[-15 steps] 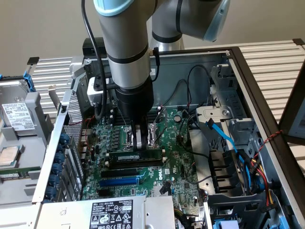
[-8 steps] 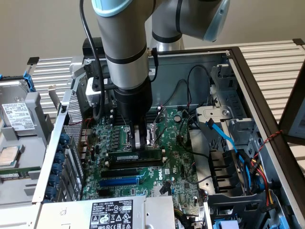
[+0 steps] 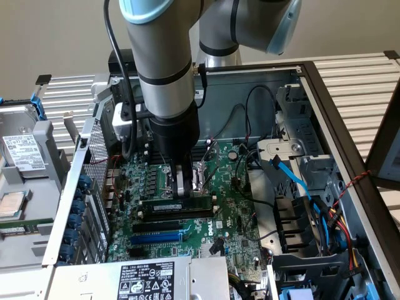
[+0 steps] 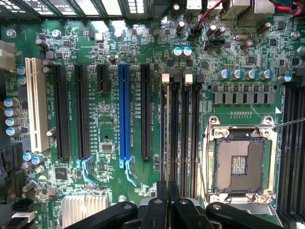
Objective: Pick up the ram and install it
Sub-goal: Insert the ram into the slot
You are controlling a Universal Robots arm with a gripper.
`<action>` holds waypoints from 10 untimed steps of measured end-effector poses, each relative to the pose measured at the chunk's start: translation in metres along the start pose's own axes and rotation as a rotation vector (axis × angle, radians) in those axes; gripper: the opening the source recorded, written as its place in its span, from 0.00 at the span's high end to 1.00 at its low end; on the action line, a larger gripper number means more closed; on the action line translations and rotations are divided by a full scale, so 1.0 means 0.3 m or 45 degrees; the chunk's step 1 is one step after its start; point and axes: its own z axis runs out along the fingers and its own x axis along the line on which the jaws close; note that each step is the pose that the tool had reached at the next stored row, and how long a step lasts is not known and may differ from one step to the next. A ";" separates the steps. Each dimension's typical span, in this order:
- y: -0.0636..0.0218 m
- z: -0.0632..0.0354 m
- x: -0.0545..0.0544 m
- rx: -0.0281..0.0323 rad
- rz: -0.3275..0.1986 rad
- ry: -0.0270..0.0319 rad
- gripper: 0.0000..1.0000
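One ram (image 3: pixel 159 205), standing on edge in the outermost of four black memory slots (image 4: pixel 184 138), on the side toward the one blue expansion slot (image 4: pixel 124 114). One claw (image 3: pixel 187 187), narrowed almost shut at the ram's top edge. Step judged: seating, which calls for straight, even downward pressure.

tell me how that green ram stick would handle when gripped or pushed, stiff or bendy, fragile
Probably stiff: the ram is a flat green board standing on edge by a black memory slot. Likely light, being thin, with the gripper pinching it at one spot. Probably fragile: bare dark chips on its face, so uneven pushing might twist it.
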 end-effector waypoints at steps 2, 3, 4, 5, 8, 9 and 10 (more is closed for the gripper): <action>0.000 0.001 0.000 0.0027 0.000 0.0000 0.88; 0.000 0.001 0.000 0.0036 0.000 -0.0001 0.88; 0.000 0.001 0.000 0.0042 0.000 -0.0002 0.88; 0.000 0.002 0.000 0.0048 0.000 -0.0004 0.88; 0.001 0.002 0.000 0.0060 0.000 -0.0005 0.88; 0.002 0.002 0.000 0.0063 0.000 -0.0004 0.88; 0.002 0.002 0.000 0.0068 0.000 -0.0004 0.88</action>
